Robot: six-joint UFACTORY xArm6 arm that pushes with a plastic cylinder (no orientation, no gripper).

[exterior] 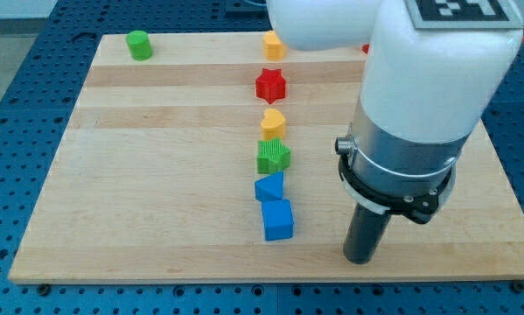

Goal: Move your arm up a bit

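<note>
Wooden table (157, 175) is carrying my tip (359, 260), no pincer fitted, so its state cannot be told. Blue cube (278, 220) is sitting well to its left; upward travel is risking little, though leftward drift would be nudging it.

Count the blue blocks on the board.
2: a blue triangular block and a blue cube touching below it, left of my tip. The arm may hide others.
</note>
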